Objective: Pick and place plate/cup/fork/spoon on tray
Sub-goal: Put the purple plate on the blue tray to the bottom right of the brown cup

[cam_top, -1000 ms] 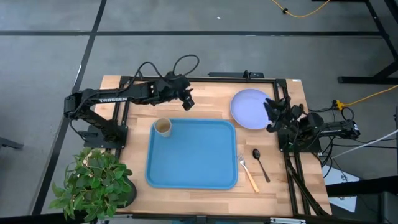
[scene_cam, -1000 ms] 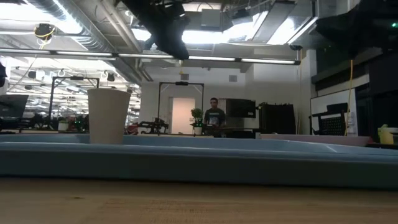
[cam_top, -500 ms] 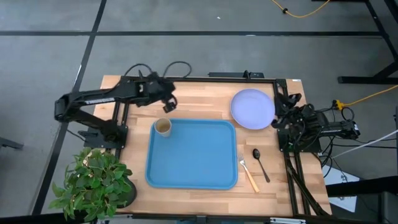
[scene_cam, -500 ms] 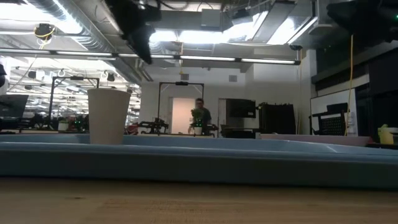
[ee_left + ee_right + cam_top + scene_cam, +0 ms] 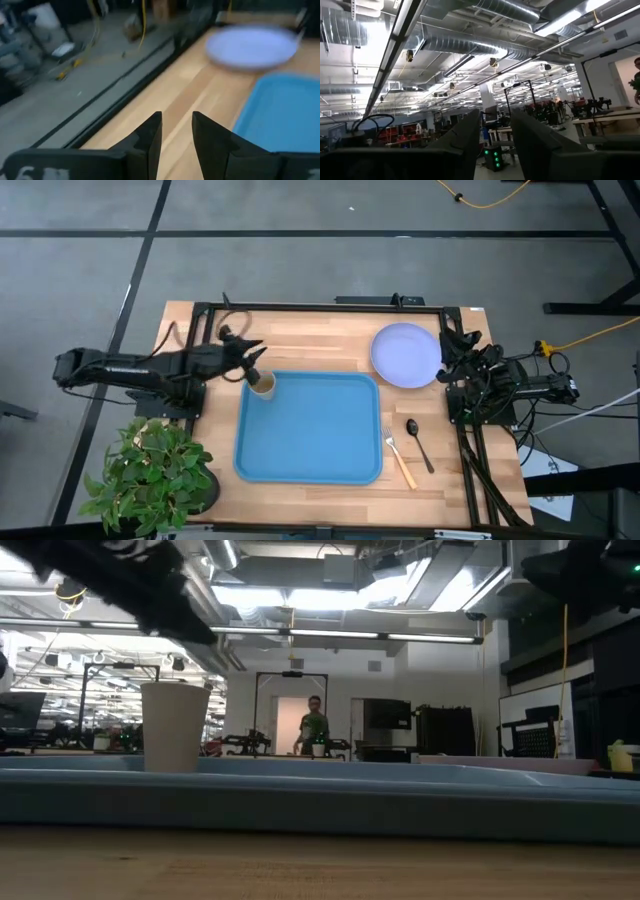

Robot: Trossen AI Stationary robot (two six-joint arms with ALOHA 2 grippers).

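The left gripper hovered just beside the cup, its fingers a narrow gap apart and holding nothing. The cup stood in the blue tray's far-left corner. The right gripper, fingers slightly parted and empty, sat beside the plate on the table.

Wood-plank table — smooth plastic tray

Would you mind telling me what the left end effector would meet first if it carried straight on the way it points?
Probably the cup: the left end effector points toward the right just beside it. Its wrist view shows bare table directly ahead, so it might pass alongside.
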